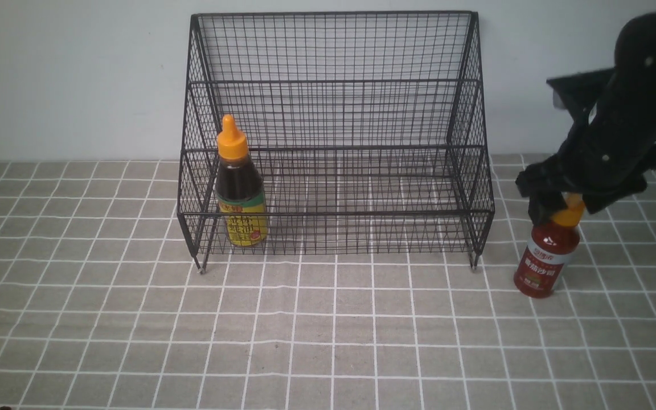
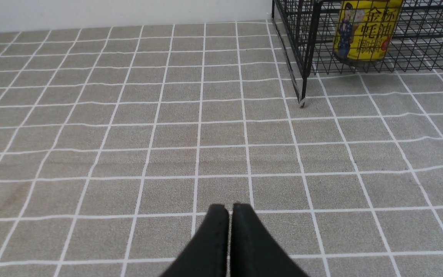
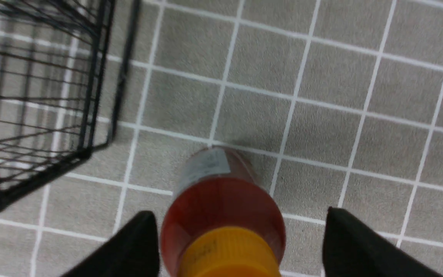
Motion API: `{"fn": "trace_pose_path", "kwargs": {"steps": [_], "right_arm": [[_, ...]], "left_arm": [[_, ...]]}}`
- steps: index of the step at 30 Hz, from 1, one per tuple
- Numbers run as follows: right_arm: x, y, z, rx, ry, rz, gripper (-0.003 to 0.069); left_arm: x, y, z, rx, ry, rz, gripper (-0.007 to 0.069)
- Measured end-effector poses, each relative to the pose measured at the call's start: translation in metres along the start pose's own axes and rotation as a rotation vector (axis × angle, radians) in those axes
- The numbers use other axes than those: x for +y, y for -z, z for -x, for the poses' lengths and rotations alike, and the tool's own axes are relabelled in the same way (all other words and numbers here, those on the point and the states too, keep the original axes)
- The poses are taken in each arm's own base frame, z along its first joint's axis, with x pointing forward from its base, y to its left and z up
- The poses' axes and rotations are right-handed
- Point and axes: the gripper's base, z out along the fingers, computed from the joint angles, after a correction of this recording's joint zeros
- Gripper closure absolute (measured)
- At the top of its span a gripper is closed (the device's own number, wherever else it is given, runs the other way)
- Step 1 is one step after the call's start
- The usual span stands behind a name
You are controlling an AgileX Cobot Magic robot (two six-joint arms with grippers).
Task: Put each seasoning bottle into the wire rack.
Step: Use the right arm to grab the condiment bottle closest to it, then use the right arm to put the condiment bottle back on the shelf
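The dark brown bottle [image 1: 240, 191] with a yellow-green label stands upright inside the black wire rack [image 1: 333, 114], at its left end; its label also shows in the left wrist view [image 2: 363, 32]. The red bottle [image 1: 544, 256] stands upright on the cloth to the right of the rack. My right gripper [image 1: 558, 196] is open and hangs around its orange cap; in the right wrist view the bottle [image 3: 221, 204] sits between the spread fingers [image 3: 137, 242], closer to one finger, with a gap to the other. My left gripper [image 2: 227, 209] is shut and empty over the cloth, out of the front view.
A grey cloth with a white grid [image 1: 328, 341] covers the table. The rack's right front foot [image 1: 474, 263] stands close to the red bottle; the rack's corner shows in the right wrist view [image 3: 90, 115]. A pale wall [image 1: 77, 74] stands behind the rack.
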Motion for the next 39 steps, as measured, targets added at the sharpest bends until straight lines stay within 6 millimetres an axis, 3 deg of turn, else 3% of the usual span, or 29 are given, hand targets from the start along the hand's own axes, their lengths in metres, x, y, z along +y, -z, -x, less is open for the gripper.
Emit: {"fn": "trace_pose_path", "kwargs": {"steps": [2,4,8,11,12,13,14,15,19,21,23,26,34,39], "right_arm": [[0.000,0.000,-0.002,0.020,-0.007,0.001,0.0366],[-0.001,0.004,-0.003,0.023,-0.005,-0.005,0.0368],[-0.003,0.030,-0.002,-0.007,-0.009,-0.010,0.0363],[-0.008,0.096,0.006,-0.175,-0.023,-0.011,0.0363],[-0.008,0.098,0.007,-0.181,-0.024,-0.010,0.0363],[-0.008,0.127,0.009,-0.264,-0.031,-0.001,0.0363],[-0.008,0.132,0.008,-0.279,-0.033,0.003,0.0363],[-0.005,0.167,0.010,-0.382,-0.034,0.030,0.0363],[0.025,0.210,0.010,-0.514,0.056,0.153,0.0363],[0.050,0.210,0.010,-0.502,0.129,0.220,0.0363],[0.072,0.195,0.013,-0.447,0.184,0.258,0.0363],[0.088,0.168,0.022,-0.380,0.212,0.263,0.0363],[0.097,0.112,0.042,-0.276,0.212,0.218,0.0363],[0.100,0.090,0.049,-0.246,0.211,0.206,0.0363]], "left_arm": [[0.000,0.000,0.000,0.000,0.000,0.000,0.0631],[0.000,0.000,0.000,0.000,0.000,0.000,0.0631],[0.000,0.000,0.000,0.000,0.000,0.000,0.0631],[0.000,0.000,0.000,0.000,0.000,0.000,0.0631],[0.000,0.000,0.000,0.000,0.000,0.000,0.0631],[0.000,0.000,0.000,0.000,0.000,0.000,0.0631],[0.000,0.000,0.000,0.000,0.000,0.000,0.0631],[0.000,0.000,0.000,0.000,0.000,0.000,0.0631],[0.000,0.000,0.000,0.000,0.000,0.000,0.0631],[0.000,0.000,0.000,0.000,0.000,0.000,0.0631],[0.000,0.000,0.000,0.000,0.000,0.000,0.0631],[0.000,0.000,0.000,0.000,0.000,0.000,0.0631],[0.000,0.000,0.000,0.000,0.000,0.000,0.0631],[0.000,0.000,0.000,0.000,0.000,0.000,0.0631]]}}
